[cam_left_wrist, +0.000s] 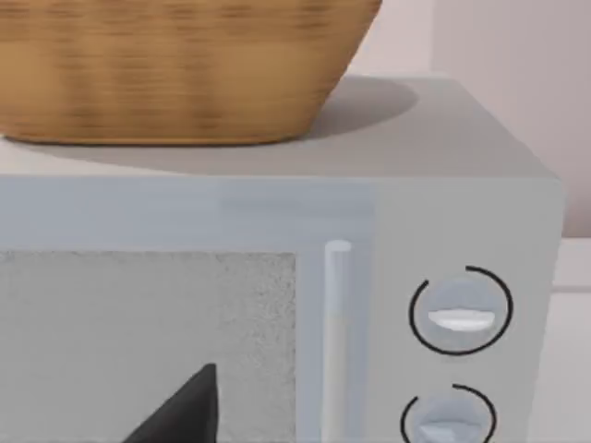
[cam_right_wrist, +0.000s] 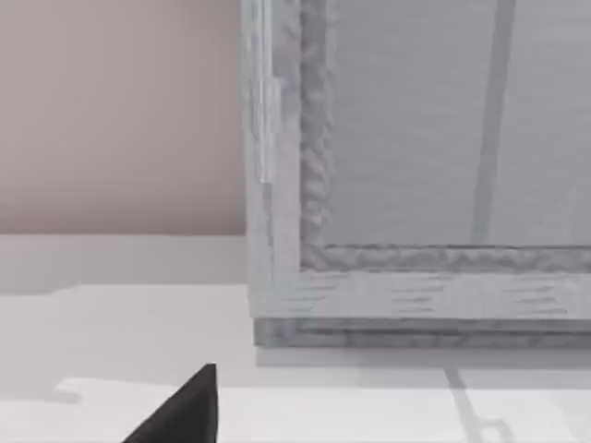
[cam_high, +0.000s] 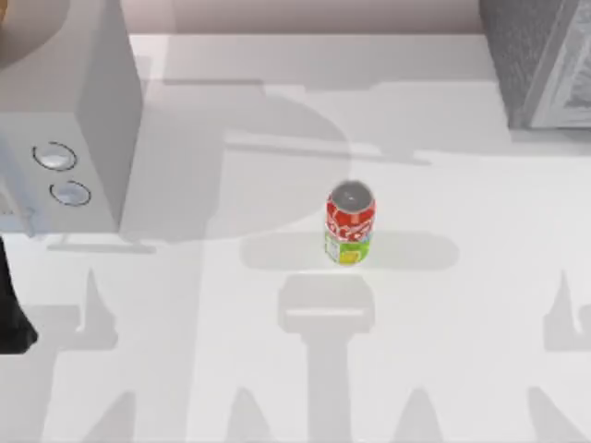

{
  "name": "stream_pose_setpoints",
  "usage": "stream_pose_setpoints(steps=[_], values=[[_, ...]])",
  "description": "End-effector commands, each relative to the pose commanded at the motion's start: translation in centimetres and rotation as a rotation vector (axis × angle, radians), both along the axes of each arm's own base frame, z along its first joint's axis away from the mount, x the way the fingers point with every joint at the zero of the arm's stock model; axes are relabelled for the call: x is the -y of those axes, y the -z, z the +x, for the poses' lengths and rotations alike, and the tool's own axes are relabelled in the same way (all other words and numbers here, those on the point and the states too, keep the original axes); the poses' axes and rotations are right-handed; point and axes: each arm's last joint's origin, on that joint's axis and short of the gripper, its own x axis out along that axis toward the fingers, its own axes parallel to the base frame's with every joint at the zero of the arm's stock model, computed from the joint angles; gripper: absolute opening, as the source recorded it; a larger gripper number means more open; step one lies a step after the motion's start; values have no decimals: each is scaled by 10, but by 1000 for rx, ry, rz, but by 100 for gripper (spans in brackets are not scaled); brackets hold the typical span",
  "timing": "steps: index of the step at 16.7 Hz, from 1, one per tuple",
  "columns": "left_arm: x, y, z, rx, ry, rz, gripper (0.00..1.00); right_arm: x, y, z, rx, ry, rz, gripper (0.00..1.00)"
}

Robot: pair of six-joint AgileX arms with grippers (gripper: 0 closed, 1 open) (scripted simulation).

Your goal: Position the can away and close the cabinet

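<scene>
Upright at mid-table, the can (cam_high: 350, 224) points its silver top upward; either gripper's state is unclear.

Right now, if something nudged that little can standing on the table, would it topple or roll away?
Probably yes. The can stands upright, taller than it is wide, so a push near its top would likely tip it. Once on its round side it could roll across the smooth table. Its metal-looking top suggests stiff walls.

light: bright, even, from above | shadows: soft grey arm shapes on table (cam_high: 185, 388) | glare: none | blur: slight
</scene>
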Motion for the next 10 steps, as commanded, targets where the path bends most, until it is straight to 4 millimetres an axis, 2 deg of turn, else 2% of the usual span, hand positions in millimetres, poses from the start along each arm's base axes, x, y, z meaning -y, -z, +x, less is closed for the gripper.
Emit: stream_pose_setpoints(steps=[4, 10], values=[[0, 0, 0, 0, 0, 0, 100, 1, -7, -1, 32, 21, -4, 100], [0, 0, 0, 0, 0, 0, 100, -4, -50, 8, 149, 67, -8, 100]])
